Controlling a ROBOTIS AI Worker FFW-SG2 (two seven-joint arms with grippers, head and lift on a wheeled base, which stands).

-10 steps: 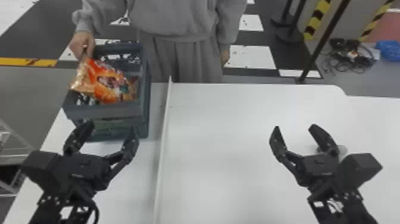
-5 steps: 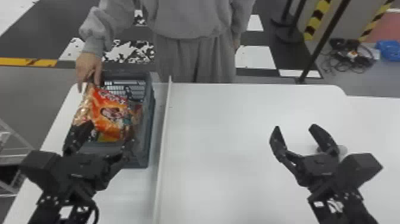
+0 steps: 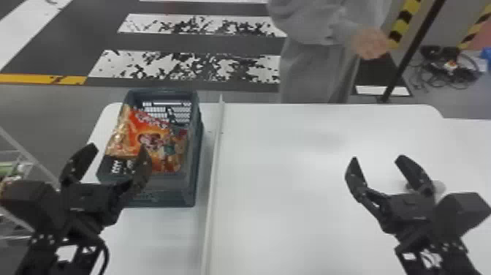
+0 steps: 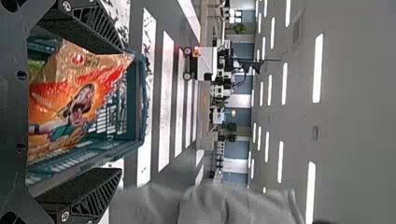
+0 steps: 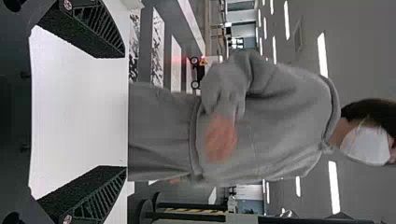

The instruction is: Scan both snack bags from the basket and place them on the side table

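In the head view my left gripper (image 3: pixel 118 153) stands open at the near left part of the blue-grey basket (image 3: pixel 193 186). An orange snack bag (image 3: pixel 160 135) leans inside the basket; whether another bag lies under it, I cannot tell. My right gripper (image 3: pixel 376 161) is open above the white table, holding nothing. The left wrist view has the snack bag (image 4: pixel 79 98) in the basket (image 4: pixel 140 93), beyond the open fingers of the left gripper (image 4: pixel 122 109). Bare white tabletop lies behind the right gripper (image 5: pixel 126 112) in the right wrist view.
A thin raised white divider (image 3: pixel 215 157) runs along the table (image 3: pixel 292 190) just right of the basket. A small pale round object (image 3: pixel 438 187) is partly behind the right gripper. A person stands beyond the far table edge. Left of the table is a wire rack (image 3: pixel 22 157).
The basket has come nearer, then shifted slightly, with the bag inside. The person's hand has let go of it, and the person has moved right. My left arm has moved a little sideways; my right arm has kept still.
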